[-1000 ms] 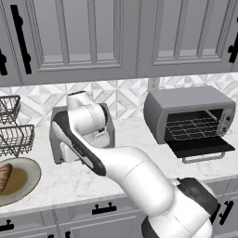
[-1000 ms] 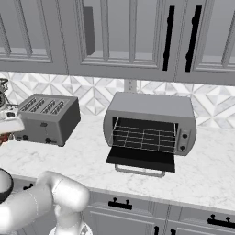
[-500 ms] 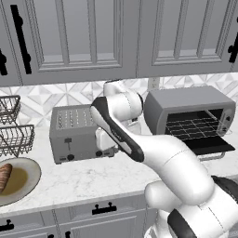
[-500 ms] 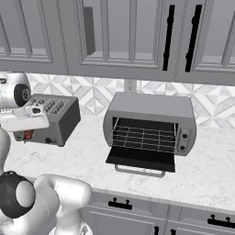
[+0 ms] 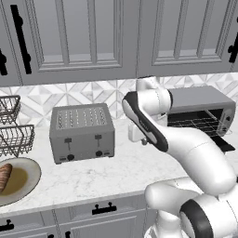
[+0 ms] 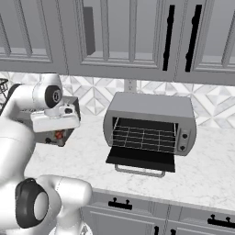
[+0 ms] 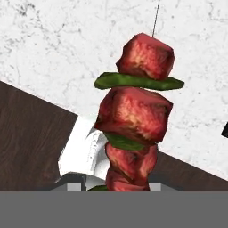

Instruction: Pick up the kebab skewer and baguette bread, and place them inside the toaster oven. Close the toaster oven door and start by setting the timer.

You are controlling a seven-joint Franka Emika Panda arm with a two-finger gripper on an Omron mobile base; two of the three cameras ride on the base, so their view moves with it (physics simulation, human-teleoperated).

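The kebab skewer [image 7: 133, 129], red meat chunks with green slices on a thin stick, rises from the bottom of the hand view over the marble counter. My gripper [image 6: 58, 134] is shut on it, with a red bit showing under the hand. The hand [image 5: 136, 132] hangs above the counter between the pop-up toaster and the toaster oven [image 6: 151, 120]. The toaster oven door [image 6: 140, 159] lies dropped open, baring the wire rack [image 6: 144, 137]. At the far left the baguette bread [image 5: 3, 175] rests on a round plate [image 5: 27, 186].
A grey slotted pop-up toaster [image 5: 82, 131] stands left of the hand. Wire baskets [image 5: 11, 126] sit at the far left against the tiled wall. Cabinets hang above the counter. The counter's front edge [image 7: 40, 100] runs through the hand view, with dark floor beyond it.
The arm has swung right with the skewer, from left of the pop-up toaster, across it, to the gap beside the toaster oven. The grip is unchanged.
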